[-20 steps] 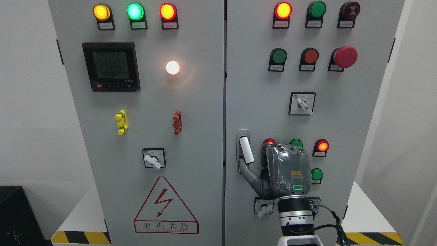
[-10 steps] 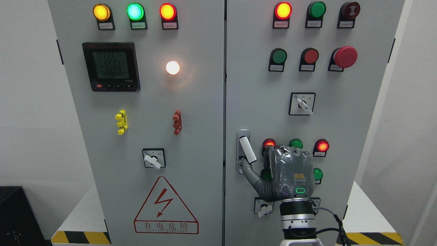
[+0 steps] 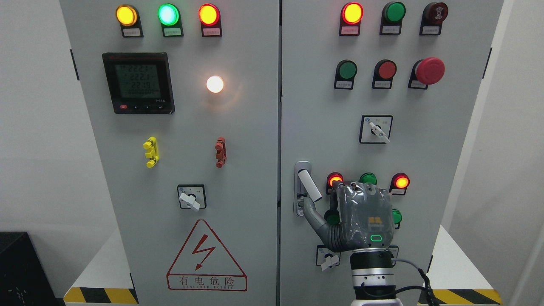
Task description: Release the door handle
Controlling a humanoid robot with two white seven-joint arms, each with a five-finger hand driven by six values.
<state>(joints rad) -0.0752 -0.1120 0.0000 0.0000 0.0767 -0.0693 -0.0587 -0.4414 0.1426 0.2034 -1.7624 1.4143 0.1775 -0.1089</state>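
Observation:
The white lever door handle (image 3: 309, 185) sits on its grey plate at the left edge of the right cabinet door (image 3: 331, 106), its lower end swung out to the right. My right hand (image 3: 330, 200) is just below and right of it, back of the palm facing the camera. The thumb (image 3: 312, 214) stretches up-left, its tip just under the handle's lower end. The other fingers point at the panel near the red lamp (image 3: 335, 179) and are mostly hidden by the palm. The hand holds nothing. My left arm does not show.
Lamps, push buttons and a red mushroom stop button (image 3: 429, 70) cover the right door, with a rotary switch (image 3: 376, 128) above my hand and another (image 3: 328, 258) beside my wrist. The left door (image 3: 238, 170) carries a meter (image 3: 138, 83), clips and a warning triangle.
My right hand has moved slightly to the right, and the thumb is still just under the handle. The handle's lower end has swung a little further right.

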